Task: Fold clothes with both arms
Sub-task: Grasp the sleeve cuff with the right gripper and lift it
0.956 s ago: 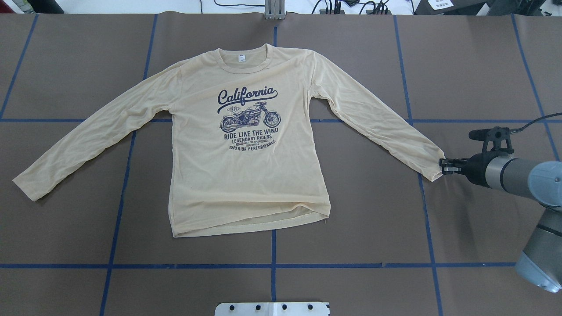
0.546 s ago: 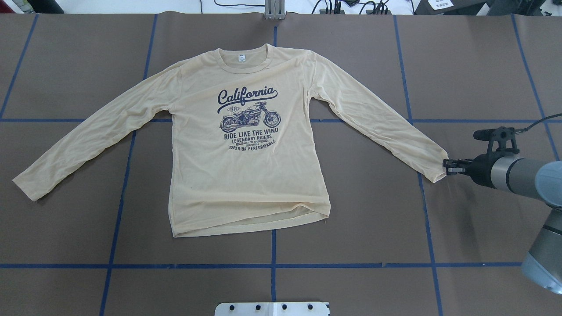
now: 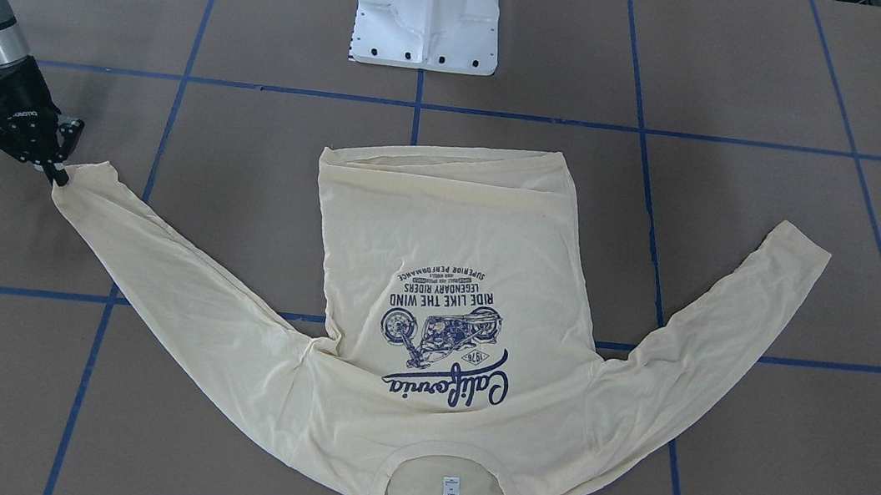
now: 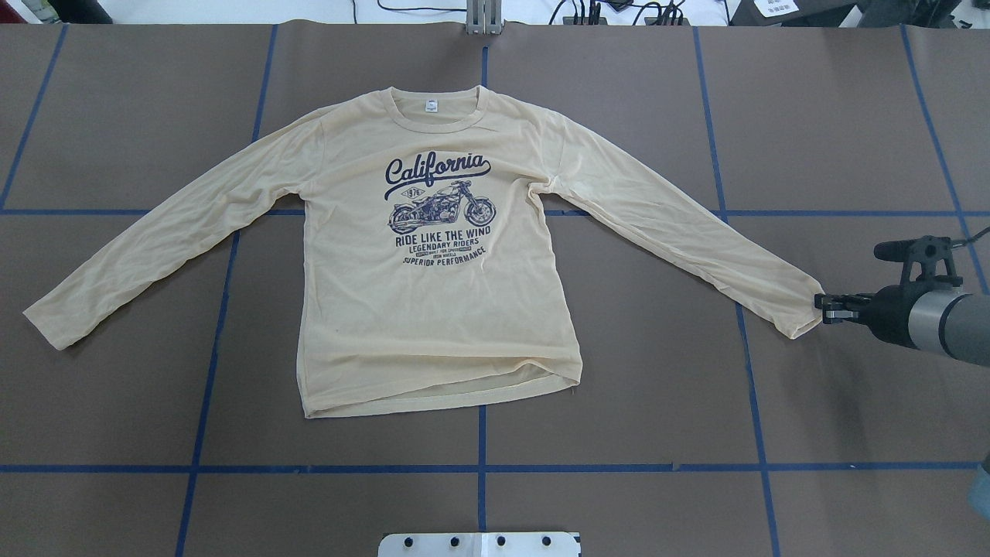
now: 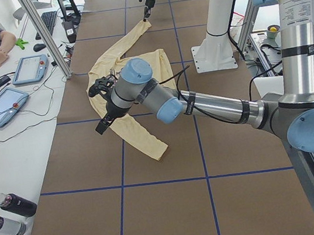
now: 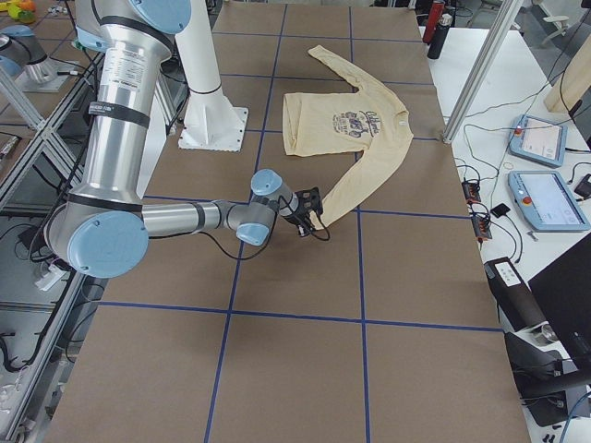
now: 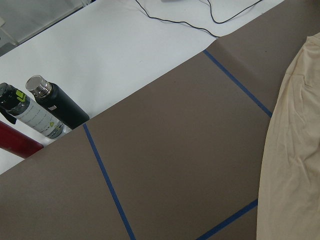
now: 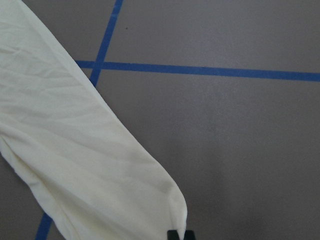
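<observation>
The right tool is clamped on the cuff of one sleeve of the single shirt, its fingertips together on the cloth edge, low over the desk. The left tool is raised on the other sleeve's side; I cannot tell whether it is apart or together. The shirt lies flat mid-desk, print up, its two sleeves spread outward and its collar away from the one white pedestal. Three bottles rest on the white surface beside the desk.
</observation>
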Robot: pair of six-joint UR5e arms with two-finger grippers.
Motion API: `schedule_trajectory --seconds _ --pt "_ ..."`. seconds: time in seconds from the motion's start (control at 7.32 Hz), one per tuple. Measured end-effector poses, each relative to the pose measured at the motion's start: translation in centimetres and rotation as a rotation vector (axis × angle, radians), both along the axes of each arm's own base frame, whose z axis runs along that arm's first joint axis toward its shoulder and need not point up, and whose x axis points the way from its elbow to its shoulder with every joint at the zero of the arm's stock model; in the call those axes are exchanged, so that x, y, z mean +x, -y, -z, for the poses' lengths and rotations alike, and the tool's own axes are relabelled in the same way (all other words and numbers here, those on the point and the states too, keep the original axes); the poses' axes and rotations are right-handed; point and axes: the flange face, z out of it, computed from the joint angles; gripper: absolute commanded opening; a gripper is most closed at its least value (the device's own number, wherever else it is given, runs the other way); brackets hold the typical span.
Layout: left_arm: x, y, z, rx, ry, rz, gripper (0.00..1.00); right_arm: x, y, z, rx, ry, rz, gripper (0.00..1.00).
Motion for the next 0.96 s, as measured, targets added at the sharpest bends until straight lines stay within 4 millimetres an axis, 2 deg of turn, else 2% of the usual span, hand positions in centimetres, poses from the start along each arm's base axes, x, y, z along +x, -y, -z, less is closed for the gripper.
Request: schedule_trajectory --seconds 0.27,0.55,0.68,0.82,0.96 --pt "0.0 0.0 -0.1 -0.001 0.000 0.000 1.00 1.8 -1.3 -1.8 0.027 0.001 0.018 0.00" --pt "0.0 0.0 -0.1 -0.001 -0.001 -0.001 1.00 2.5 -1.6 -2.7 0.034 0.002 0.026 0.00" --pt "0.0 0.0 -0.1 -0.001 -0.001 -0.001 1.00 2.5 -1.1 -2.2 0.034 0.012 0.024 0.00" --pt "0.0 0.0 0.0 -0.001 -0.001 -0.001 1.00 2.0 0.8 -0.5 0.033 0.036 0.017 0.00" --pt "0.0 0.0 0.0 -0.001 -0.001 -0.001 1.00 1.0 3.9 2.4 0.023 0.058 0.007 0.00"
